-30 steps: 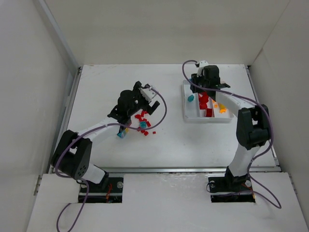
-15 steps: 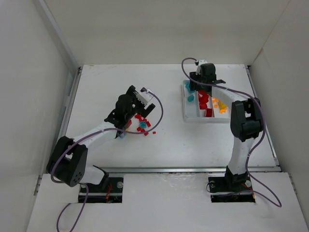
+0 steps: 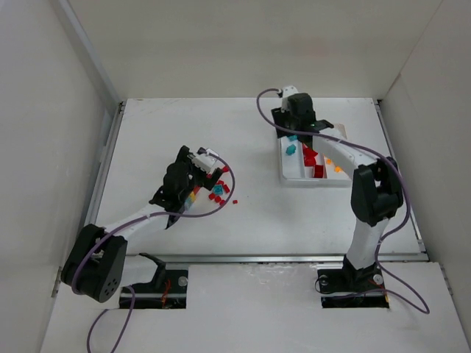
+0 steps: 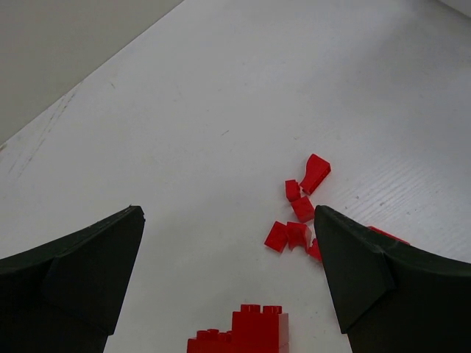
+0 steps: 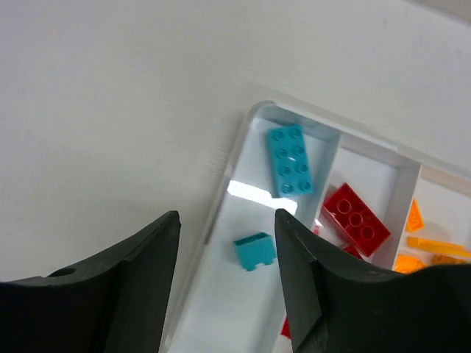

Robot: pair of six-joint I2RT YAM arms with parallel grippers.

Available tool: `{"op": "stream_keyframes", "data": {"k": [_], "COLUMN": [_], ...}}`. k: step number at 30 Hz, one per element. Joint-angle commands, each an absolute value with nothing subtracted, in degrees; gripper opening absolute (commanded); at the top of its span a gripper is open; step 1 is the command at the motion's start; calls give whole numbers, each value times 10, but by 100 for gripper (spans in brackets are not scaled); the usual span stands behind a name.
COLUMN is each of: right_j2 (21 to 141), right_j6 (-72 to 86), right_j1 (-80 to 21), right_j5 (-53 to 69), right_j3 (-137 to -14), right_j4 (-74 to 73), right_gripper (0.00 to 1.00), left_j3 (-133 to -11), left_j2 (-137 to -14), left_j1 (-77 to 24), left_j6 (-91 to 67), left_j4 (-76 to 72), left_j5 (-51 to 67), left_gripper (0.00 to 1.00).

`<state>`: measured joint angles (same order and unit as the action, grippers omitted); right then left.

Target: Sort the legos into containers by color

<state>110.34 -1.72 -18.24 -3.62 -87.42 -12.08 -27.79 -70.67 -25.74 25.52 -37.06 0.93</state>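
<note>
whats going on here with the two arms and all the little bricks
Two arms are sorting legos by colour into a white three-compartment tray. The right gripper hangs over the tray's left compartment, jaws apart and empty, above two teal pieces lying there; red bricks lie in the middle compartment and orange ones in the next. The left gripper, jaws wide open and empty, hovers over the loose, mostly red pile on the table.

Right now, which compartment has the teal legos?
The left-end compartment, under the right gripper: two teal legos lie in it. Red legos take the middle, orange legos the right end.
</note>
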Motion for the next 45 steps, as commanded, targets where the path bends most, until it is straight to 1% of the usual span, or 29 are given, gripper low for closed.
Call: {"op": "stream_keyframes", "data": {"k": [1,5,6,7,8,9,10,12,14,16,17,20,22,24,25,28,29,30,31,32,33,34,36,41,44,45], "right_j2": [1024,997,986,980,973,957,949,933,913,890,882,850,844,850,850,879,892,927,946,966,984,1017,1038,1070,1102,1111], "right_j6": [-105,-113,-113,-113,-113,-113,-108,-108,-124,-154,-196,-206,-165,-90,-84,-84,-77,-77,-70,-62,-53,-45,-23,14,25,25], "right_j1": [-279,-329,-336,-341,-346,-346,-346,-346,-346,-346,-346,-346,-333,-328,-321,-328,-347,-358,-383,-383,-404,-414,-445,-473,-473,-473], "right_j5": [-123,-185,-196,-208,-225,-225,-233,-239,-245,-219,-201,-201,-213,-207,-149,-65,-65,-71,-71,-64,-52,-40,-25,-11,10,18], "right_j3": [-878,-877,-883,-889,-889,-895,-895,-895,-889,-889,-889,-865,-846,-834,-826,-817,-817,-843,-856,-870,-883,-900,-900,-834,-834,-840], "right_j4": [-98,-98,-98,-98,-92,-92,-87,-79,-62,-55,-42,46,102,103,103,42,-14,-50,-121,-121,-179,-199,-217,-173,-172,-172], "right_gripper": [60,61,65,65,73,100,100,100,100,100,100,100,100,100,100,100,97,93,85,81,76,70,69,69,66,62], "left_j3": [-263,-242,-242,-236,-227,-227,-218,-210,-205,-205,-205,-199,-193,-193,-188,-183,-183,-183,-183,-183,-183,-192,-192,-192,-198,-198], "left_j2": [-676,-647,-647,-641,-641,-633,-625,-618,-618,-613,-613,-607,-602,-597,-597,-591,-585,-585,-585,-591,-598,-599,-606,-617,-617,-617], "left_j1": [-247,-234,-234,-234,-234,-234,-234,-234,-234,-234,-234,-229,-223,-223,-223,-223,-223,-223,-223,-223,-223,-223,-223,-223,-223,-223], "left_j6": [203,143,136,129,122,105,99,104,98,90,90,90,83,83,83,83,83,83,83,83,83,77,72,72,67,67], "left_j4": [-460,-481,-481,-481,-486,-486,-486,-486,-491,-491,-491,-491,-491,-491,-491,-497,-497,-491,-482,-476,-471,-460,-460,-454,-447,-441], "left_j5": [-2,-14,-14,-20,-20,-20,-13,-13,-44,-51,-51,-51,-51,-51,-51,-51,-51,-51,-56,-56,-65,-71,-71,-71,-76,-76], "left_gripper": [100,100,100,100,100,100,100,100,100,100,100,100,100,100,100,100,100,100,100,100,100,100,100,100,100,100]}}
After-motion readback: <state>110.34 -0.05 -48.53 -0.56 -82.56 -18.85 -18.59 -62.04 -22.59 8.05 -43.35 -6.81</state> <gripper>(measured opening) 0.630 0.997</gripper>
